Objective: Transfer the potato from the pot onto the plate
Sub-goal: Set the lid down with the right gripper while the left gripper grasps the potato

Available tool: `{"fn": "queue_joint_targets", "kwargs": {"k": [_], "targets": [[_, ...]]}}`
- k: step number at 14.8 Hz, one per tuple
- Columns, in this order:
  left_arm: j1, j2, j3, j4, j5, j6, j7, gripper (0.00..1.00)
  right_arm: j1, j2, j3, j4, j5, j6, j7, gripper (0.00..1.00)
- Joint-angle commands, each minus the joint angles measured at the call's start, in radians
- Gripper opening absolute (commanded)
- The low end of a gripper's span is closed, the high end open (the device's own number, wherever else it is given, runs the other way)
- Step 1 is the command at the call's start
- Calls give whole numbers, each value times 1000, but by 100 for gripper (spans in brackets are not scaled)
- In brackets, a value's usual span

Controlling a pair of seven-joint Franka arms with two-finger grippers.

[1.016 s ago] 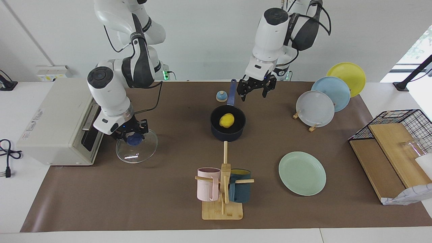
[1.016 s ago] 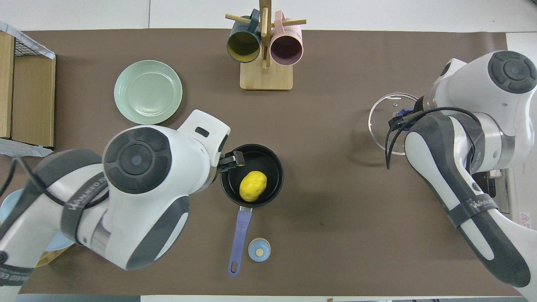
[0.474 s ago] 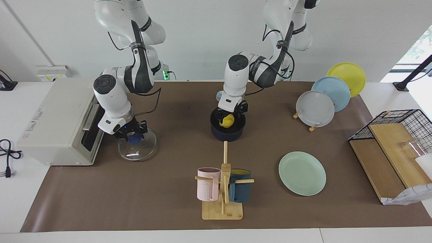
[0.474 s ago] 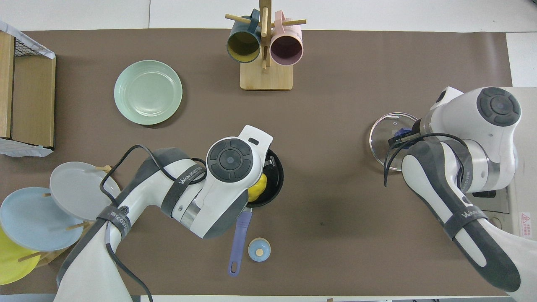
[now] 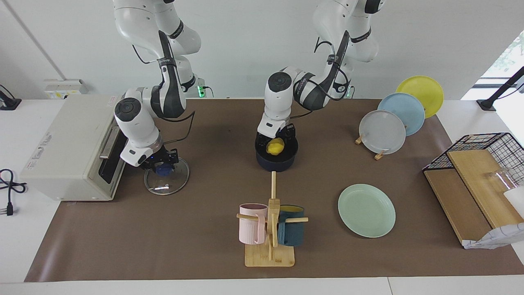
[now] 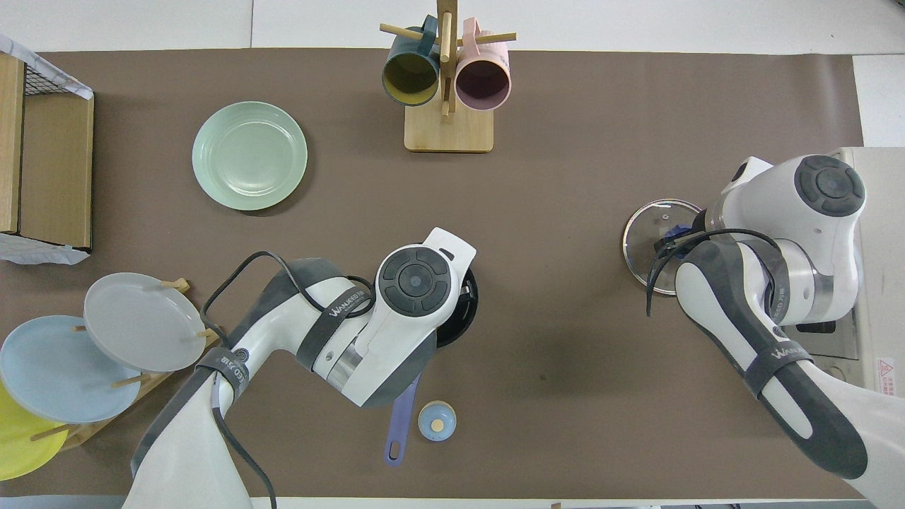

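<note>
Facing view. Shows the potato point(image 5: 275, 146) lying inside the pot point(image 5: 276, 162), about the middle of the table point(image 5: 196, 246), with its long axis roughly from 9 to 3 o'clock. Shows the left claw point(image 5: 276, 140) lowered into the pot from 12 o'clock, directly above the potato, one finger at each side of it, jaws spread apart and not yet pressing, as far as can be told. So no sideways search seems needed: only a closing across the short axis, then a straight lift over the rim. Puts the plate point(image 5: 366, 209) at about 4 o'clock from the pot, well apart, bare, and toward the left arm's end of the table, which makes the left arm the natural one for the carry. Places the right claw point(image 5: 160, 166) far off at 9 o'clock, closed tight on the blue knob of the glass lid point(image 5: 166, 185) in front of the toaster oven point(image 5: 65, 151); appears to be setting the lid down there, about to let go.

Overhead view. Hides the potato and the left claw completely under the left arm's wrist; leaves only a dark arc of the pot point(image 6: 466, 314) and its blue handle pointing to about 7 o'clock. Puts the plate point(image 6: 249, 155) at 10 o'clock from the pot, with open table between them. Shows the glass lid point(image 6: 647, 240) at 3 o'clock, under the right arm.
</note>
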Motion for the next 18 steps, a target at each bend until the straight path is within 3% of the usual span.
{"fn": "queue_joint_targets", "kwargs": {"k": [1, 2, 5, 11, 12, 13, 15, 18], "targets": [[-16, -12, 14, -19, 9, -18, 40, 100, -17, -13, 15, -14, 7, 16, -16, 79], [-16, -15, 13, -31, 9, -18, 47, 100, -13, -12, 15, -7, 7, 12, -13, 100], [-17, -19, 8, -54, -9, -4, 53, 100, -6, -42, 21, 68, 7, -75, -11, 100], [-16, -18, 8, -59, -40, 30, 44, 100, -11, -85, 26, 447, 14, -541, -2, 100], [-17, -18, 8, -64, -46, 39, 42, 95, -10, -87, 24, 505, 27, -611, 10, 100], [-17, -19, 8, -68, -49, 48, 41, 86, -11, -87, 23, 566, 28, -681, 39, 100], [-16, -19, 8, -71, -50, 51, 42, 48, -11, -91, 21, 636, 28, -758, 93, 100], [-16, -19, 8, -71, -50, 47, 48, 7, -20, -119, 17, 634, 20, -835, 96, 100]]}}
